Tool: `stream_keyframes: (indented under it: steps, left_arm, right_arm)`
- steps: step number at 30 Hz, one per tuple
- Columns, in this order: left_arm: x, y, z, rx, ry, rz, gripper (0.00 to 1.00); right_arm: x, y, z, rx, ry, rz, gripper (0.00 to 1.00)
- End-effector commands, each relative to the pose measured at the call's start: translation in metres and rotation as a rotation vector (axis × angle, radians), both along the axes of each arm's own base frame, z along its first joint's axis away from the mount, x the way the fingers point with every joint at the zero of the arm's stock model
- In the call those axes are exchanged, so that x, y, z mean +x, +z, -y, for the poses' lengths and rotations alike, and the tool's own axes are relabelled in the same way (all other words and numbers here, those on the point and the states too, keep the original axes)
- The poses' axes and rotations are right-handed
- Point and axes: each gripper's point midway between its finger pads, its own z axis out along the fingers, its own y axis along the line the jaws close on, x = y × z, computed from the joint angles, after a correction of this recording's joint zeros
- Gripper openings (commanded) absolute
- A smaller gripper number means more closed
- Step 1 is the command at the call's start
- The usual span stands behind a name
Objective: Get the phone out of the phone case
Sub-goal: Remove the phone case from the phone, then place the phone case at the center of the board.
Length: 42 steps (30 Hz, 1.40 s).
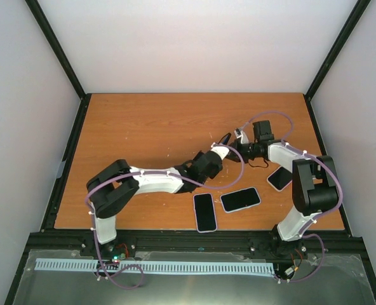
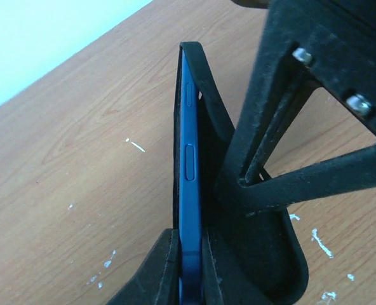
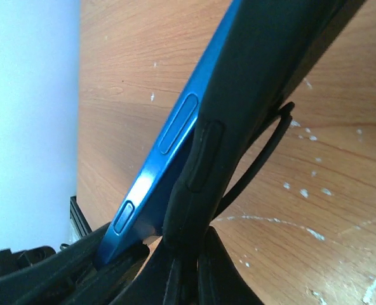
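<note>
Peeling stage, by the look of it, roughly midway. Found left gripper (image 2: 189, 270) pressed onto the blue phone (image 2: 189, 165), edge-on between its fingers, side buttons turned toward the wrist camera. Found right gripper (image 3: 187, 273) clamped on the black phone case (image 3: 270, 63), pinched along one side wall just past its fingertips. Saw phone and case parted close to both sets of fingers in a narrow wedge, yet joined again at the end farthest from the left tool; judged the phone not yet free. Noted both tools raised together over the table (image 1: 143, 121), with other handsets (image 1: 241, 199) lying flat behind them, nearer the arm bases. Called next for drawing the two tools apart, both pinches kept firm, against spring-back of the case or slipping of the phone.
</note>
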Motion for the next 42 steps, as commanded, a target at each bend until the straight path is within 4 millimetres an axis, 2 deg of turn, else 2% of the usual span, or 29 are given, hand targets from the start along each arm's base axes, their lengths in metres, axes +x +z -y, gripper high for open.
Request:
stream_keyframes:
  steps: [1,11,18,21,24,33,39,42]
  left_arm:
    - [0.03,0.067,-0.038,-0.277,0.174,0.012,0.0]
    - [0.029,0.075,-0.056,-0.388,0.199,-0.04,0.0]
    - [0.027,0.072,-0.067,-0.353,0.229,-0.035,0.0]
    - [0.025,0.069,-0.077,-0.33,0.255,-0.027,0.0]
    - [0.027,0.061,-0.088,-0.277,0.299,-0.013,0.0]
    - [0.039,0.028,-0.127,-0.043,0.456,0.036,0.0]
    - [0.043,0.014,-0.138,0.046,0.482,0.041,0.0]
    - [0.044,0.006,-0.143,0.072,0.495,0.028,0.0]
  right_arm:
    - [0.014,-0.022,0.03,-0.181,-0.067,0.045,0.03]
    - [0.018,-0.018,0.035,-0.224,-0.063,0.1,0.03]
    - [0.026,-0.015,0.039,-0.236,-0.031,0.156,0.03]
    - [0.035,-0.015,0.052,-0.281,-0.02,0.198,0.03]
    - [0.043,-0.018,0.064,-0.314,0.001,0.216,0.03]
    - [0.065,-0.028,0.078,-0.418,0.053,0.215,0.03]
    - [0.074,-0.043,0.08,-0.433,0.061,0.175,0.03]
    - [0.077,-0.043,0.083,-0.453,0.044,0.187,0.07]
